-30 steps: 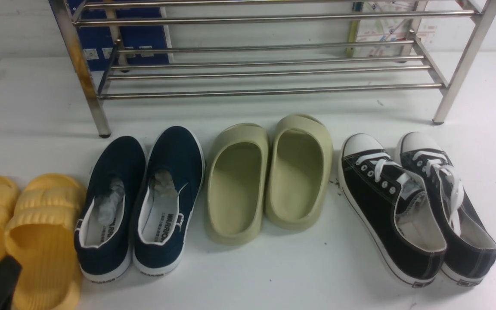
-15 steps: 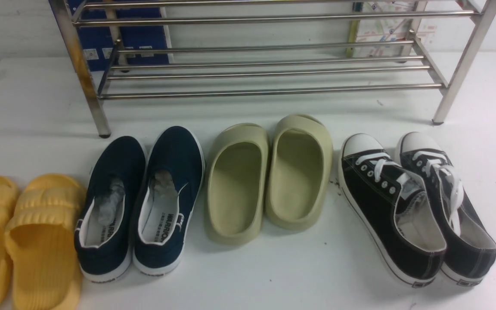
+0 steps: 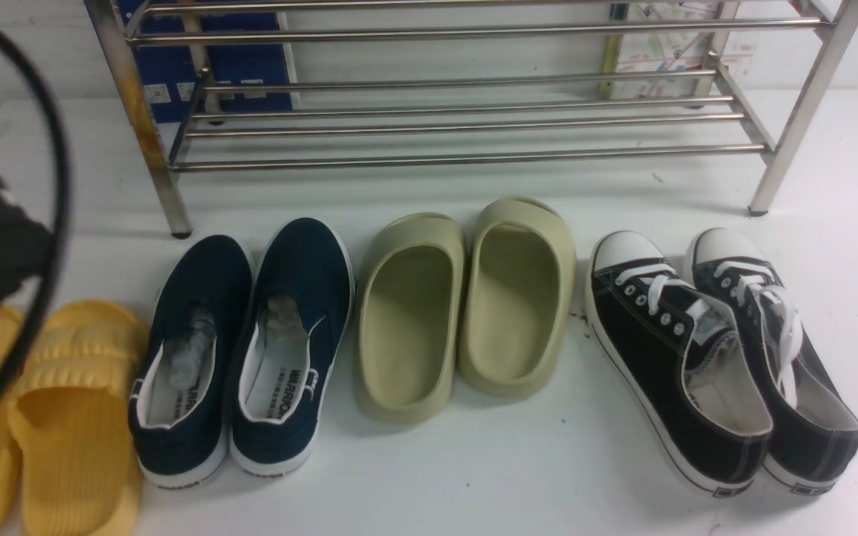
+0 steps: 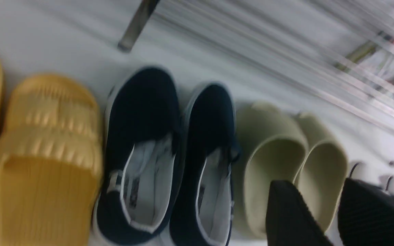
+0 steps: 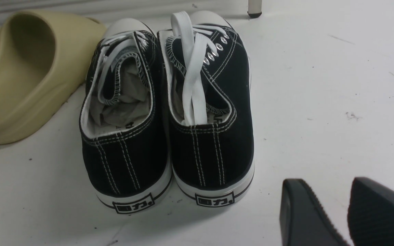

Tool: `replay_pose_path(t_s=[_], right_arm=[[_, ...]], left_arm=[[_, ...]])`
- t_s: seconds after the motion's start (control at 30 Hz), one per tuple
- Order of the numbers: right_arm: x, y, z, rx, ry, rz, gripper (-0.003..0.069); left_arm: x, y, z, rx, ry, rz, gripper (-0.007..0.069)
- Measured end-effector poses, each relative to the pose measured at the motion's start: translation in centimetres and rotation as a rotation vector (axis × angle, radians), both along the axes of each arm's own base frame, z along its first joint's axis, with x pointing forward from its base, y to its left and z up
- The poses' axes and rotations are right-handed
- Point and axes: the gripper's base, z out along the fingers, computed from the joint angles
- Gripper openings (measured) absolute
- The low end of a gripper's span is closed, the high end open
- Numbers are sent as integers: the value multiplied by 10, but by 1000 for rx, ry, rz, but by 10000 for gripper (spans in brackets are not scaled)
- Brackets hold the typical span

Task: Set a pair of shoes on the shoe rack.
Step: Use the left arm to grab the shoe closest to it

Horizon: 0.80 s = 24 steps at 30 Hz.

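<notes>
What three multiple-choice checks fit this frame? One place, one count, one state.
1. The navy slip-ons stand between:
A) yellow slides and olive slides
B) olive slides and black lace-ups
C) yellow slides and black lace-ups

2. Pairs of footwear in front of the shoe rack:
A) three
B) four
C) five

3. The left fingers are:
A) apart, holding nothing
B) shut on a navy shoe
C) shut on a yellow slide

Answers:
1 A: the front view shows the yellow pair on their left and the olive pair on their right.
2 B: yellow, navy, olive and black pairs stand in one row.
3 A: the left wrist view shows a gap between them, with only an olive slide behind it.
</notes>
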Motion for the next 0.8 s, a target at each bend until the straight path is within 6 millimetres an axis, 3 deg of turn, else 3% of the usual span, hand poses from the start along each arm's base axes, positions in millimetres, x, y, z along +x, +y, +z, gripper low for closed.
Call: replay_pose_path(t_s=[0.03, 0.13, 0.43, 0.6, 0.8], right_arm=[[0, 0, 0, 1, 0, 0, 246], [0, 0, 0, 1, 0, 0, 246], [0, 0, 0, 1, 0, 0, 246], [0, 0, 0, 1, 0, 0, 246], [0, 0, 0, 1, 0, 0, 246]], left_arm=[[15, -5, -10, -3, 113, -33, 239], [35, -14, -19, -3, 241, -109, 239], [87, -29, -6, -2, 395, -243, 261], [102, -38, -12, 35, 498, -291, 347], [113, -64, -41, 162, 628, -254, 479]])
